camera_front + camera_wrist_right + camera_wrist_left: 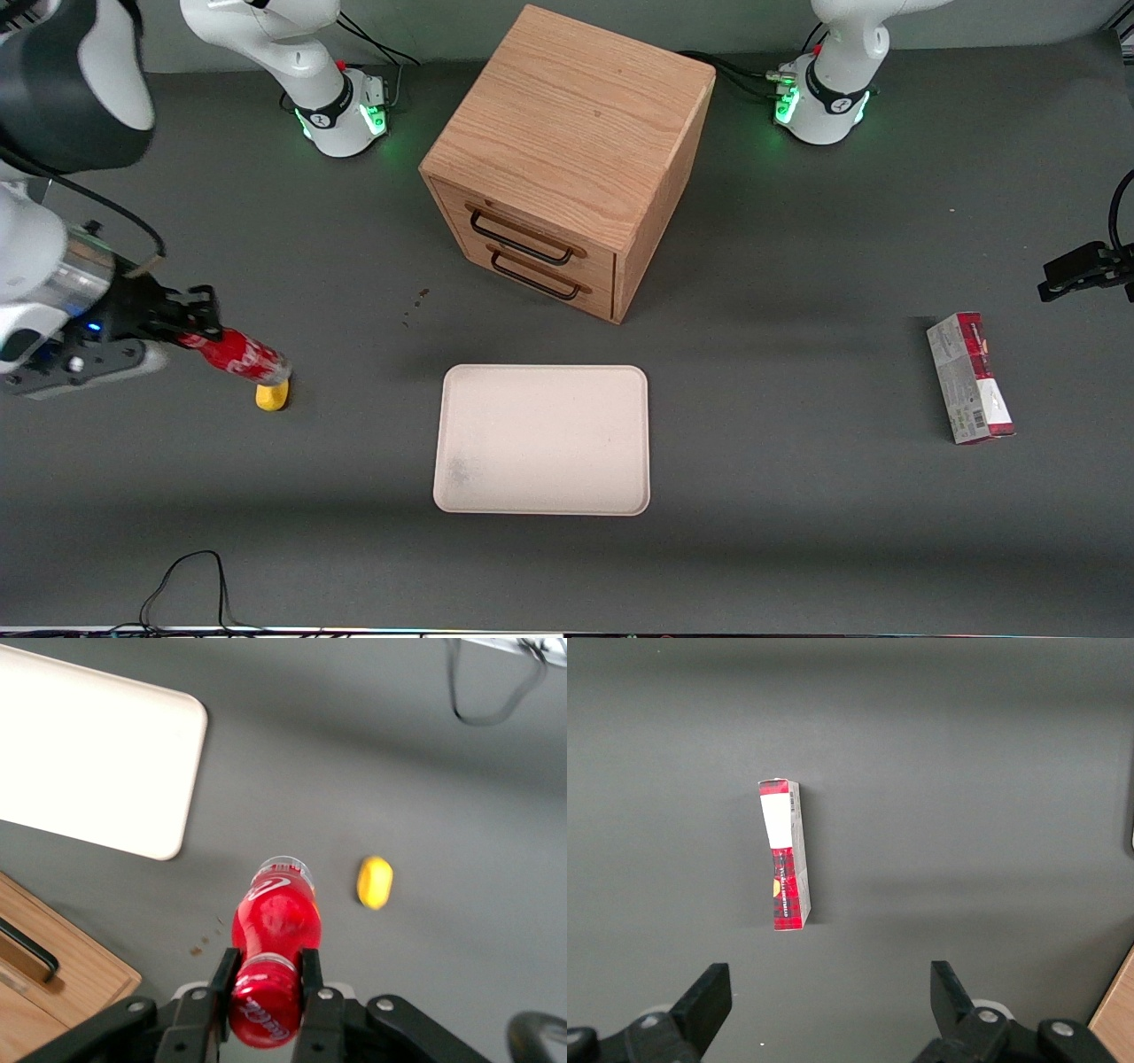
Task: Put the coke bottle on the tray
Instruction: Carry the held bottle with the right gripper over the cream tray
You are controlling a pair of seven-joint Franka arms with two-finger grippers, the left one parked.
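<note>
The wooden cabinet (567, 159) stands farther from the front camera than the tray (542, 439), which lies flat with nothing on it. Toward the working arm's end, the gripper (190, 330) holds the bottle (244, 356) by its neck, jaws closed on it just under the cap, the bottle lifted and hanging upright, off to one side of the yellow lump (272, 396). Carrying appears to be the step in hand; next it must travel across open table to the tray, clear its low rim, then lower and release.
</note>
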